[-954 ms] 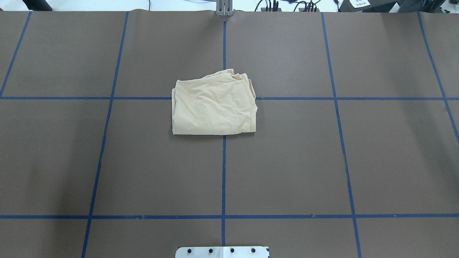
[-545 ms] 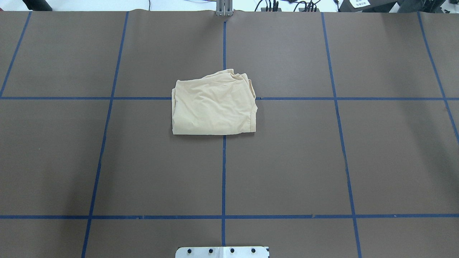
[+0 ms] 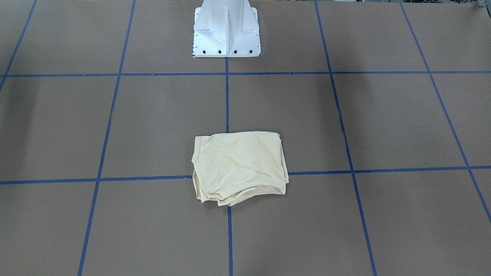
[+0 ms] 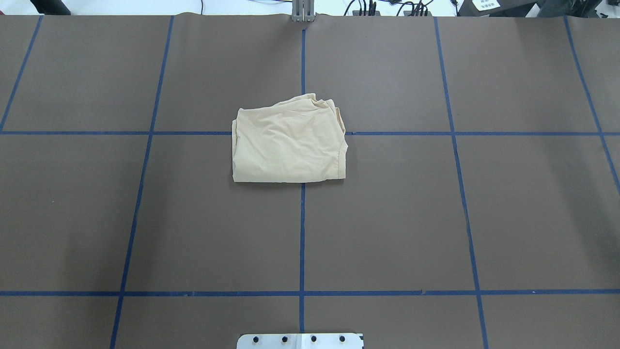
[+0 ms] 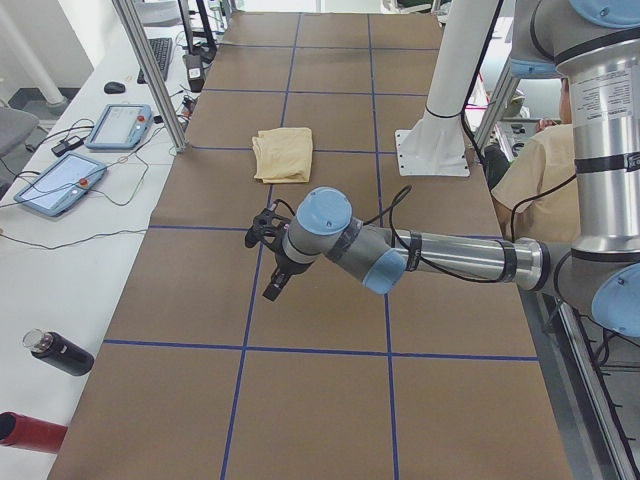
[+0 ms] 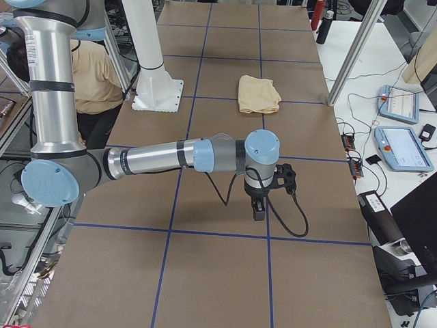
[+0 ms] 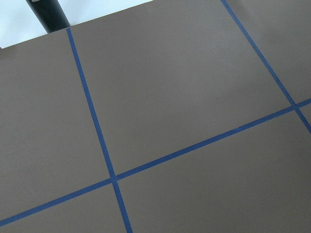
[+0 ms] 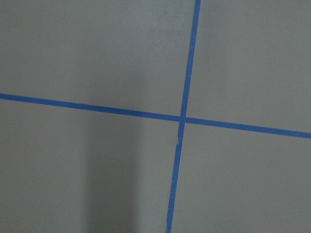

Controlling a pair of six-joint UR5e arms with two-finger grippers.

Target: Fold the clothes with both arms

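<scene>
T-shirt (image 4: 289, 145) is folded into a compact, roughly rectangular bundle, flat on the counter (image 4: 387, 218) mid-span, well out in front of the white pedestal (image 3: 226, 27). It sits over the crossing of the centre blue tape (image 4: 302, 232) line and a cross line. Edge nearest the robot is a clean straight fold. The far edge is bunched, with loose layers showing in the front-facing view (image 3: 239, 166). Plain cream side is up

Left arm (image 5: 440, 255) reaches out high over the counter's end on the robot's left. left hand (image 5: 272, 288) points down over a tape line, well apart from the T-shirt (image 5: 283, 154) and not touching it. It shows in the side view only, so I cannot tell how far apart the fingers are. Left wrist view gives brown counter, a tape cross and a black cylinder (image 7: 51, 14) at the counter edge

Right arm (image 6: 157, 158) mirrors that at the other end. right hand (image 6: 259, 213) points straight down near a tape line, well apart from the T-shirt (image 6: 259, 94) and not touching it. Again side view only, so I cannot tell its opening. Right wrist view gives counter and a tape cross

Off the counter: two teach pendants (image 5: 120, 125) and a black bottle (image 5: 60, 352) on the white side bench, and a person (image 6: 95, 75) in a beige top seated behind the pedestal
</scene>
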